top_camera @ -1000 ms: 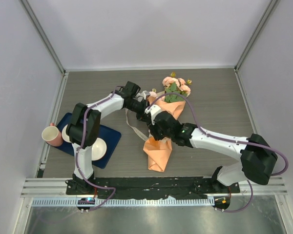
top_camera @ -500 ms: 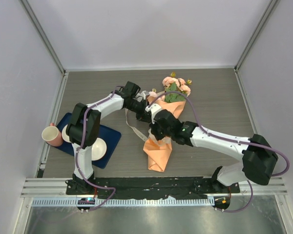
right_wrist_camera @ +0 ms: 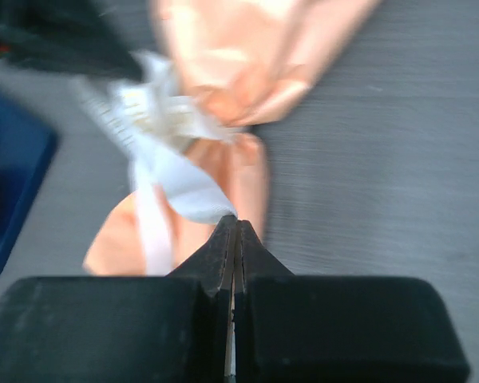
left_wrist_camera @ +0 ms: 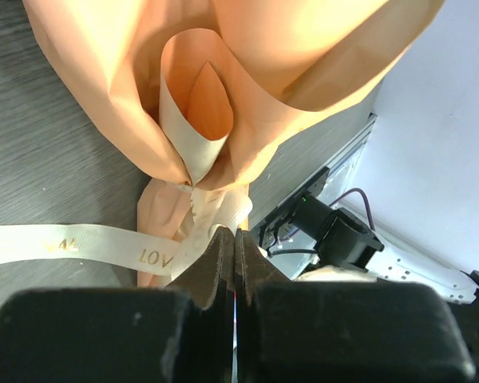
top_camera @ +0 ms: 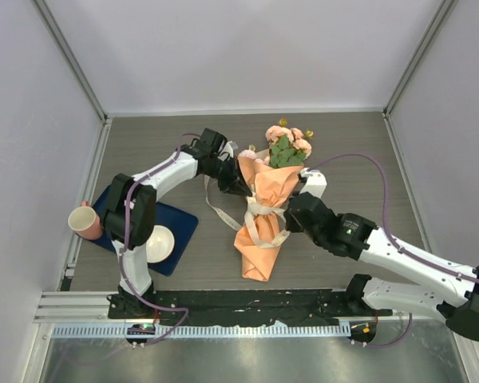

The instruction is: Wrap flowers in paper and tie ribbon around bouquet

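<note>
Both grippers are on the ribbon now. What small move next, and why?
Probably ease the left gripper and right gripper slightly apart. Each is shut on an end of the ribbon, and its wrap around the bouquet looks loose, so a gentle pull should cinch it.

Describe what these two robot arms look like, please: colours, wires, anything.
Left arm and right arm: smooth white links joined by bulky black joints, a thin purple cable running along each. The left end effector and right end effector are matte black, two blocky fingers tapering to narrow tips.
</note>
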### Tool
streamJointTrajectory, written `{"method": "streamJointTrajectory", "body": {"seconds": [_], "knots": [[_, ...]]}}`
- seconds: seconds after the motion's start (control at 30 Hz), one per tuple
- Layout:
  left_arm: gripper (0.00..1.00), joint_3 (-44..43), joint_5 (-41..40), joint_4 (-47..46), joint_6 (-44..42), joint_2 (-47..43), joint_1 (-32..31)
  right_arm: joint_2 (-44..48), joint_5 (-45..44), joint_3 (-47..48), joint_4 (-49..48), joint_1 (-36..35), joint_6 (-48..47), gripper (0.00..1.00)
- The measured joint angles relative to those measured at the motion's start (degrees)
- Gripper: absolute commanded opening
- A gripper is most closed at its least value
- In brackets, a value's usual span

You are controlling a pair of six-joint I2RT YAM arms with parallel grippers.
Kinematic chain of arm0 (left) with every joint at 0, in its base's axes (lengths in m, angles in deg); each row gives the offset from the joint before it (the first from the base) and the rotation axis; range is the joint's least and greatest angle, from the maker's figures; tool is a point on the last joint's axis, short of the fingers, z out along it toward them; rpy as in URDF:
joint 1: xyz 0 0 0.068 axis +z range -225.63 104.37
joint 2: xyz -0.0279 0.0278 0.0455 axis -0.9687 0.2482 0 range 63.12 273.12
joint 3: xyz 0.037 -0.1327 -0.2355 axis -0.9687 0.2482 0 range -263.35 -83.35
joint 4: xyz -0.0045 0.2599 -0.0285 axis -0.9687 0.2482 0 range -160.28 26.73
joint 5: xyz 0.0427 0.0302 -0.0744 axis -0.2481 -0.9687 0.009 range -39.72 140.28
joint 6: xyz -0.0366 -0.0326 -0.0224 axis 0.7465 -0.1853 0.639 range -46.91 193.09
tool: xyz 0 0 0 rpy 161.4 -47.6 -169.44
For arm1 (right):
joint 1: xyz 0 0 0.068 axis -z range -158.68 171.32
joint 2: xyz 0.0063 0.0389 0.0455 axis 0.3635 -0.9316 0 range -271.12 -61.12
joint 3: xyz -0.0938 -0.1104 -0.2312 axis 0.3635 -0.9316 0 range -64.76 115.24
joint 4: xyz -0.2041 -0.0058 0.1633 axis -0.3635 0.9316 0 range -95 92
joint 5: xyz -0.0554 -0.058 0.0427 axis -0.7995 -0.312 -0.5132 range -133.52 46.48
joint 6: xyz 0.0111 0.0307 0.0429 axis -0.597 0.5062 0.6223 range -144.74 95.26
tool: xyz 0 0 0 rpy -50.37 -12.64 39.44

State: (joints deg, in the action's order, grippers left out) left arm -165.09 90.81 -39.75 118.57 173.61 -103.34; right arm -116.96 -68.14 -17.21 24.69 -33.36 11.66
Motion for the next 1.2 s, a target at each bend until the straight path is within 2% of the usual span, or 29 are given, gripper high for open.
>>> {"method": "streamJointTrajectory", "body": {"seconds": [0.13,0.27,0.4,0.53,0.63,0.73,0.77,0.87,0.9,0.93,0.97,1.1,1.2], "knots": [[0.00,0.00,-1.62,0.26,0.00,-1.60,0.00,-5.35,-13.86,2.97,14.73,0.11,17.27,0.00],[0.00,0.00,-2.49,1.14,-0.26,-2.05,0.00,-15.50,-22.53,5.05,32.46,0.15,38.01,0.00],[0.00,0.04,-3.50,1.73,-0.68,-2.47,0.00,-16.55,-26.97,4.94,40.63,0.66,50.71,0.00],[0.00,0.50,-3.96,2.03,-0.87,-3.10,0.00,-11.87,-30.14,2.16,41.03,2.49,55.43,0.00],[0.00,0.63,-3.98,2.32,-0.90,-3.45,0.00,-9.81,-28.85,-1.64,35.43,9.84,50.03,0.00],[0.00,1.42,-4.04,2.36,-0.92,-4.31,0.00,-9.68,-23.08,-7.43,22.82,21.03,35.82,0.14],[0.00,1.66,-4.02,2.45,-0.92,-4.59,0.00,-9.75,-21.05,-8.68,20.02,23.08,32.06,0.23],[0.00,2.43,-4.02,2.49,-1.11,-5.40,0.00,-10.03,-10.69,-9.35,12.63,27.10,17.25,0.33],[0.00,2.73,-4.04,2.60,-1.18,-5.70,0.00,-9.90,-8.00,-8.96,11.30,27.17,14.01,0.41],[0.00,3.08,-4.04,2.69,-1.27,-6.01,0.00,-9.53,-4.92,-8.48,9.86,27.23,10.40,0.53],[0.00,3.43,-4.04,2.80,-1.40,-6.34,0.00,-8.59,-2.01,-8.22,8.50,27.15,7.41,0.74],[0.00,4.39,-4.09,3.63,-2.27,-7.82,0.00,0.57,11.52,-8.50,2.54,26.53,-0.50,0.73],[0.00,4.63,-4.31,4.50,-2.62,-9.44,0.00,3.34,23.37,-9.11,-5.92,26.21,-4.50,0.63]]}}
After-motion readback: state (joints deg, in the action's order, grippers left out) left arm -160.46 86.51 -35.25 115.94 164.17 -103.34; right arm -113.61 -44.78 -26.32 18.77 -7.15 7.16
